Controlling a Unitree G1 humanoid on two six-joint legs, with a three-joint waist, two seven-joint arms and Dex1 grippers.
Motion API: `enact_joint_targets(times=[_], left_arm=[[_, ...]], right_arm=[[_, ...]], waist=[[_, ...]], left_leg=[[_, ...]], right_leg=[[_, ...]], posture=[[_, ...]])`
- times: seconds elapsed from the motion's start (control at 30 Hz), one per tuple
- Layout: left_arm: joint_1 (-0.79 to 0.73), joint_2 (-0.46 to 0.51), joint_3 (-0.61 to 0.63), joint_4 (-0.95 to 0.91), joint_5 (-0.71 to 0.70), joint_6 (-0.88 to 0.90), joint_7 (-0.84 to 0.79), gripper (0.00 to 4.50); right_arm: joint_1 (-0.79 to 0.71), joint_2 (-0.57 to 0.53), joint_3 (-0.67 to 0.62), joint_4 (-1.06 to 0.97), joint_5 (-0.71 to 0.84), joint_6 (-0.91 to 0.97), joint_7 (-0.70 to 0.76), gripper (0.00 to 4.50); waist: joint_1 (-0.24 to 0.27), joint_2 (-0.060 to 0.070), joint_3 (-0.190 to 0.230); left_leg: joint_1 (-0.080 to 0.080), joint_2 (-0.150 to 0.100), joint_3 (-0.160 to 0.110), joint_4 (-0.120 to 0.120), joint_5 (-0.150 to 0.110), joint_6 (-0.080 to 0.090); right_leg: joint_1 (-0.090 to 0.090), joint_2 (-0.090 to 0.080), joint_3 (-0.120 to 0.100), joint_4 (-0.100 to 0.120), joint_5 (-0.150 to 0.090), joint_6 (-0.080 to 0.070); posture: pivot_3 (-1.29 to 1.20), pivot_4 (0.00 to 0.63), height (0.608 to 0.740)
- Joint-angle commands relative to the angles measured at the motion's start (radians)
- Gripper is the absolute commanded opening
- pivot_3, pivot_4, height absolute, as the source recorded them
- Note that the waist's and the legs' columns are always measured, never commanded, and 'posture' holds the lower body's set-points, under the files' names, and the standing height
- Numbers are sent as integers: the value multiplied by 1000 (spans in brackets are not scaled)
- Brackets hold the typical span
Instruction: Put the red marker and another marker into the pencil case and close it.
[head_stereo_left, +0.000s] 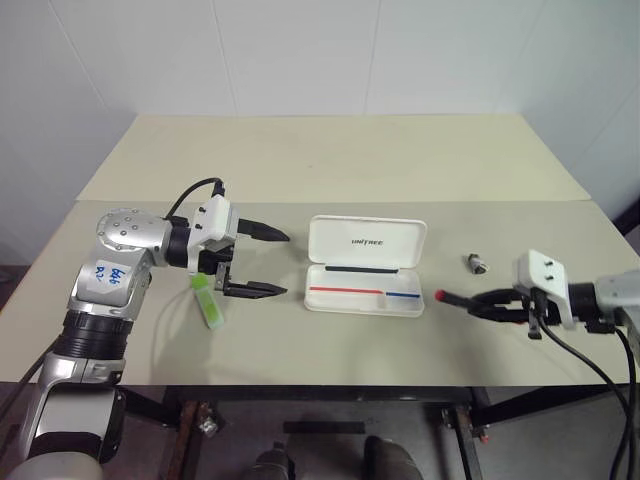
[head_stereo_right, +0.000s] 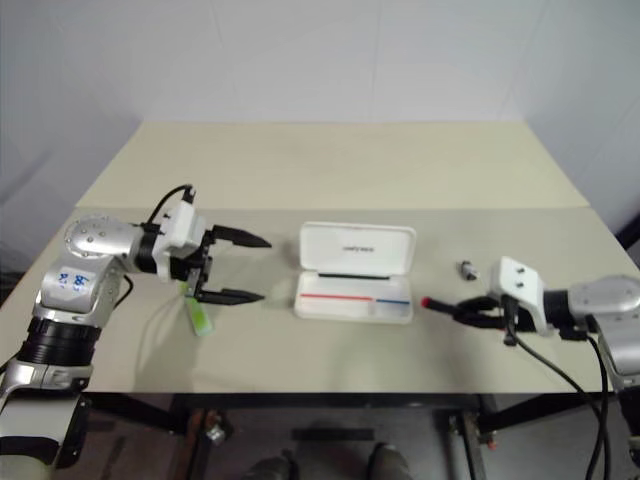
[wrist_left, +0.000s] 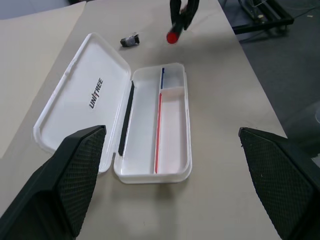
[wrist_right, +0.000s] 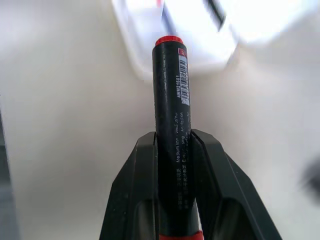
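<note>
right gripper (head_stereo_left: 497, 306): clamped on red marker (wrist_right: 171, 125), tip toward pencil case (head_stereo_left: 365, 265) | pencil case: lid open, mid-table | left gripper (head_stereo_left: 262, 262): fingers spread, holding nothing | green highlighter (head_stereo_left: 208, 301): flat on table beneath left gripper

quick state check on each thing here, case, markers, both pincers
pencil case: open, lid laid back flat, tray empty
red marker: clamped in the right pincer, red tip toward the case
green highlighter: lying on the table under the left pincer, not held
small grey metal bit: loose on the table, right of the case
left pincer: open, empty
right pincer: shut on the red marker
</note>
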Motion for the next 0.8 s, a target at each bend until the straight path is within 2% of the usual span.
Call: enact_joint_targets(times=[0.03, 0.17, 0.4, 0.8], left_arm=[[3, 16, 27, 2, -1, -27, 16, 4500], [14, 20, 24, 3, 4, -31, 27, 4500], [40, 21, 19, -5, 12, -31, 50, 4500], [83, 20, 27, -53, 0, -17, 92, 4500]], right_arm=[[-78, 38, 66, -87, -7, 68, -25, 569], [-182, 116, 160, -94, -34, 117, -40, 569], [-362, 306, 278, 55, -100, 113, -80, 569], [-429, 418, 328, 263, -165, -11, -80, 569]], waist=[[-2, 0, 0], [-1, 0, 0], [-4, 0, 0], [-9, 0, 0]], left_leg=[[0, 0, 0, 0, 0, 0], [-1, 0, 0, 0, 0, -1], [-3, 0, 1, -2, 1, -3], [-7, 1, 3, -1, 1, -4]], right_leg=[[0, 0, 0, 0, 0, 0], [-1, 0, 0, 1, 0, 0], [-3, 0, 0, 2, 0, 0], [-9, 1, 1, 4, -1, -1]], posture=[[0, 150, 740], [0, 150, 740], [0, 150, 740], [0, 150, 740]])
